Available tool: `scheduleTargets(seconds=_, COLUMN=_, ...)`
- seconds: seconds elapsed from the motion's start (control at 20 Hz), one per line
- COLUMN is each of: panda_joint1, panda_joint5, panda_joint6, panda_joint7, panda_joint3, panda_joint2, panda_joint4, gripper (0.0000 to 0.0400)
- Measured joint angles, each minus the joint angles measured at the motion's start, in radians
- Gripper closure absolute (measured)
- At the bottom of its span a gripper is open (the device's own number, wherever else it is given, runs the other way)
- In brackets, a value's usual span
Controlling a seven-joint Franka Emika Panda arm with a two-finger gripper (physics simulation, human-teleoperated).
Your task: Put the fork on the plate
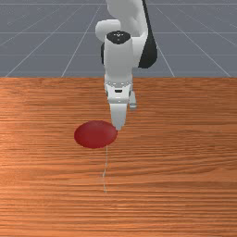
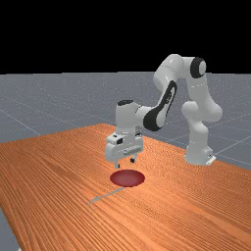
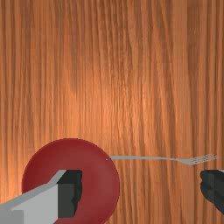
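Slim grey metal fork (image 3: 189,162) was seen on orange-brown wooden bench (image 3: 109,87), handle end at rim of round dark-red plate (image 3: 70,155). White, black-tipped end effector (image 2: 125,163) was opened wide, nothing gripped. Grasp and placing were undone.

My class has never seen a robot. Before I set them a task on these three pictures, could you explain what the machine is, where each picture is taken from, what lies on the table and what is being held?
The machine is a simulated robot arm, white and grey, ending in a gripper with two fingers. The front view faces the arm across the table; the far view stands farther off; the wrist view looks down past the fingers. On the wood lie a round red plate and a thin grey fork, its handle's end at the plate's rim, its tines pointing away. The fingers are wide apart above the table, holding nothing.
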Motion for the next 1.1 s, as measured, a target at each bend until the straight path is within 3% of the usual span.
scheduleTargets(seconds=0.2, panda_joint1=0.001, panda_joint5=0.014, panda_joint6=-0.006, panda_joint7=0.042, panda_joint3=-0.006, panda_joint2=-0.012, panda_joint4=-0.01, gripper=0.0)
scheduleTargets(seconds=0.25, panda_joint1=0.007, panda_joint5=0.041, panda_joint6=-0.06, panda_joint7=0.189, panda_joint3=-0.027, panda_joint2=-0.113, panda_joint4=-0.122, gripper=0.0155)
scheduleTargets(seconds=0.3, panda_joint1=0.004, panda_joint5=0.073, panda_joint6=-0.115, panda_joint7=0.336, panda_joint3=-0.047, panda_joint2=-0.197, panda_joint4=-0.176, gripper=0.025)
scheduleTargets(seconds=0.35, panda_joint1=-0.002, panda_joint5=0.109, panda_joint6=-0.153, panda_joint7=0.487, panda_joint3=-0.065, panda_joint2=-0.248, panda_joint4=-0.202, gripper=0.0308)
scheduleTargets(seconds=0.45, panda_joint1=-0.013, panda_joint5=0.193, panda_joint6=-0.189, panda_joint7=0.794, panda_joint3=-0.09, panda_joint2=-0.292, panda_joint4=-0.232, gripper=0.0366)
scheduleTargets(seconds=0.55, panda_joint1=-0.02, panda_joint5=0.286, panda_joint6=-0.191, panda_joint7=1.073, panda_joint3=-0.108, panda_joint2=-0.308, panda_joint4=-0.257, gripper=0.0387)
scheduleTargets(seconds=0.7, panda_joint1=-0.029, panda_joint5=0.354, panda_joint6=-0.168, panda_joint7=1.214, panda_joint3=-0.116, panda_joint2=-0.316, panda_joint4=-0.279, gripper=0.0397)
scheduleTargets(seconds=1.0, panda_joint1=-0.016, panda_joint5=0.382, panda_joint6=-0.169, panda_joint7=1.261, panda_joint3=-0.094, panda_joint2=-0.15, panda_joint4=-0.168, gripper=0.04)
scheduleTargets(seconds=1.1, panda_joint1=-0.015, panda_joint5=0.38, panda_joint6=-0.169, panda_joint7=1.268, panda_joint3=-0.09, panda_joint2=-0.034, panda_joint4=-0.024, gripper=0.0171)
